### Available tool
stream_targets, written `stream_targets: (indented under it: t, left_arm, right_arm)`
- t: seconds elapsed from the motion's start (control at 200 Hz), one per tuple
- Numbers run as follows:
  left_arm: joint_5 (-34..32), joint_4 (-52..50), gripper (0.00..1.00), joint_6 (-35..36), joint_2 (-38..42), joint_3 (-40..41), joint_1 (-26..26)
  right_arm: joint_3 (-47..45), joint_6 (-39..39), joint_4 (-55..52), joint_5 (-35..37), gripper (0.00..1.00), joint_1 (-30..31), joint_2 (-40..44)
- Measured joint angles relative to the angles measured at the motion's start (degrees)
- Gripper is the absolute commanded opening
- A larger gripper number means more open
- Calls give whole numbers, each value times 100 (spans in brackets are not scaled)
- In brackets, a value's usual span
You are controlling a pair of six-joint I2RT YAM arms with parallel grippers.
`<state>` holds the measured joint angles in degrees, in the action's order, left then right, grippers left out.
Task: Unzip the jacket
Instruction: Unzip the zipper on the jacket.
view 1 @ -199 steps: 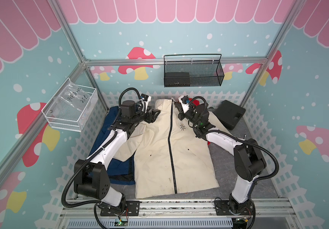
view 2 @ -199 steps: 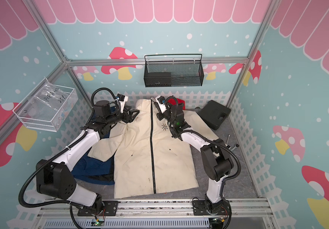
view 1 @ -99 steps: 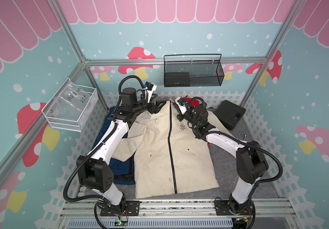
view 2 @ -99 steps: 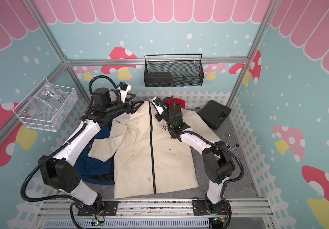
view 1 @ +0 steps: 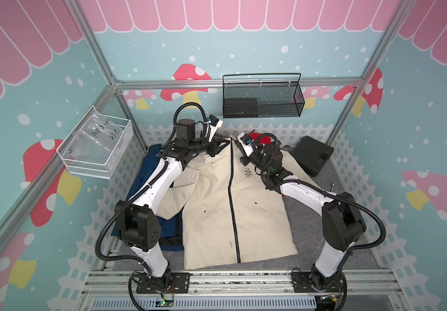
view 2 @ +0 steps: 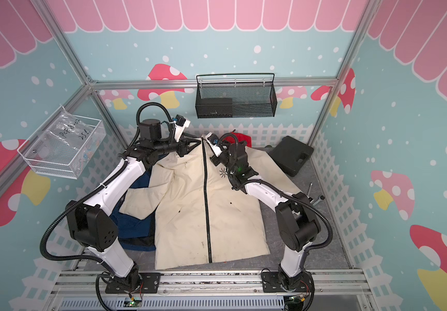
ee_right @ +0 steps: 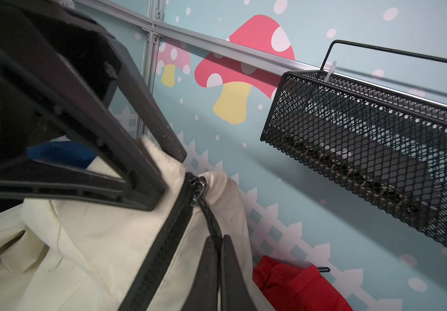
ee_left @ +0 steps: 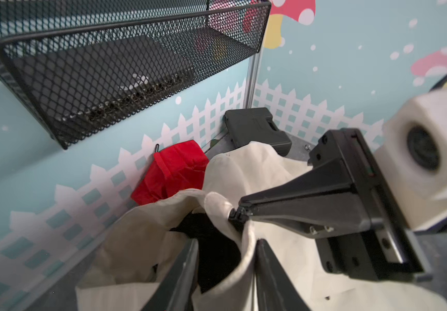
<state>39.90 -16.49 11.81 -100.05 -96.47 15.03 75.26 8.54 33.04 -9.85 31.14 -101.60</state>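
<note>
- One cream jacket [view 1: 211, 215] lies flat, front up, on the grey mat [view 1: 311, 242]; its black zipper [view 1: 231, 194] is closed along its whole length.
- Left gripper [ee_left: 227, 242] straddles the collar [ee_left: 217, 200] beside the zip top, fingers still closing on the fabric to anchor it.
- Right gripper [ee_right: 220, 258] is clenched on the zipper pull [ee_right: 209, 218] hanging from the slider [ee_right: 199, 185].
- Judged step: right grasp made, left still closing, unzipping not begun. Next, draw the pull straight down the front toward the bottom edge, collar held taut.
</note>
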Motion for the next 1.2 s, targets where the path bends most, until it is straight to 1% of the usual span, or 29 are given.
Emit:
stream_targets:
  t: [0.05, 0.125, 0.225, 0.345, 0.495, 0.726, 1.001, 1.201]
  left_arm:
    - [35, -26, 14, -17, 0, -7, 2]
    - [92, -59, 0, 22, 0, -13, 13]
    - [111, -76, 0, -59, 0, -37, 15]
    - [179, -52, 0, -382, -50, -153, 15]
    - [195, -55, 0, -743, -197, -442, 17]
    - [37, -133, 0, -1049, -426, -984, 11]
    - [-214, -129, 0, -1174, -470, -1073, -7]
    - [-330, 4, 0, -1366, -612, -1073, -39]
  right_arm:
    - [0, -2, 4, 2, 0, 0, 0]
    - [0, -2, 17, 17, 0, 0, 0]
    - [0, -2, 37, 37, 0, 0, 0]
    - [0, 48, 96, 107, 0, 7, 0]
    - [-35, 310, 280, 426, 0, 76, 0]
    - [-107, 970, 352, 1305, 0, 341, 0]
    - [-136, 1788, 411, 2876, 0, 874, -59]
    - [-343, 2164, 470, 3477, 0, 1060, -57]
